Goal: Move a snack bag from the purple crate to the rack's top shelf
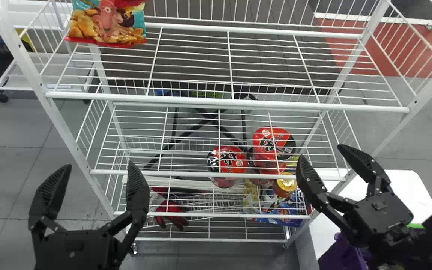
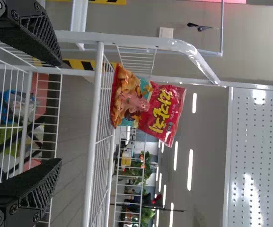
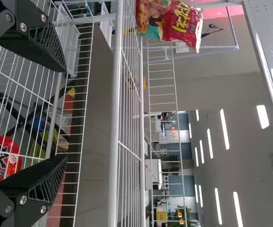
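Note:
The snack bag [image 1: 107, 23], red and teal with a picture of chips, stands on the rack's top shelf [image 1: 227, 101] at its left end. My left gripper [image 1: 92, 187] is open at the lower left, in front of the rack and apart from the bag. At the lower right my right gripper [image 1: 332, 168] is open too, above the purple crate [image 1: 341, 255], which the arm partly covers. In the left wrist view the bag [image 2: 148, 104] is upright on the shelf beyond the open left gripper [image 2: 56, 113]. The right wrist view has the bag [image 3: 169, 21] and the open right gripper [image 3: 65, 116].
Red-lidded bowls [image 1: 227, 161] and a yellow-lidded jar [image 1: 285, 185] are on the lower shelves. A red glove [image 1: 171, 213] lies low on the rack. A white table [image 1: 407, 183] stands at the right, and the rack's white posts [image 1: 62, 123] rise close to both grippers.

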